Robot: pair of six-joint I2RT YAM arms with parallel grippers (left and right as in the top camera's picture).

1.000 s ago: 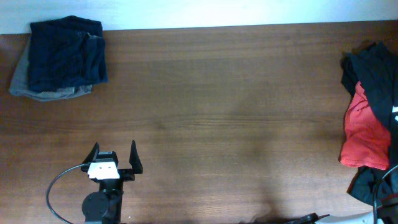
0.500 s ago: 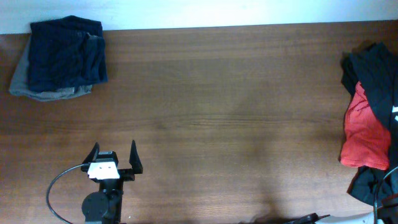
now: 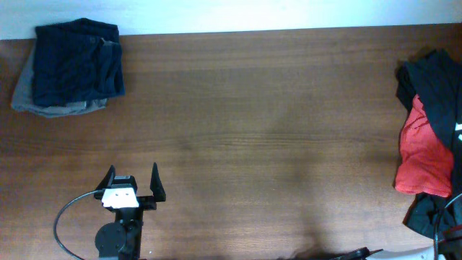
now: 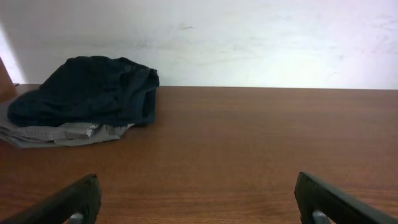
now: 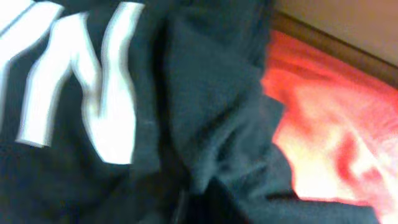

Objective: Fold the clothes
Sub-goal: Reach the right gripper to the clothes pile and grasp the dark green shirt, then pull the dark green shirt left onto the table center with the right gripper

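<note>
The left pincer is released, its two fingers spread wide and well above the table. Bare wood lies between them. A cable loops out behind it on its left.

Well ahead of this pincer and off to its left, by the table's far edge, sits a stack of two pieces. A navy cloth lies on top of a grey cloth. The grey one shows along the stack's left and near edges. In the left wrist view the navy cloth is rumpled and mounded, with the grey cloth flat beneath it. The wall stands just behind them.

Far to this pincer's right, at the table's right edge, is a loose pile. A black cloth drapes over and beside a red cloth.

The right pincer is closing and nearly clenched. Its wrist camera is filled by the pile at close range: the black cloth with white lettering to the left, and the red cloth to the right, blurred.
</note>
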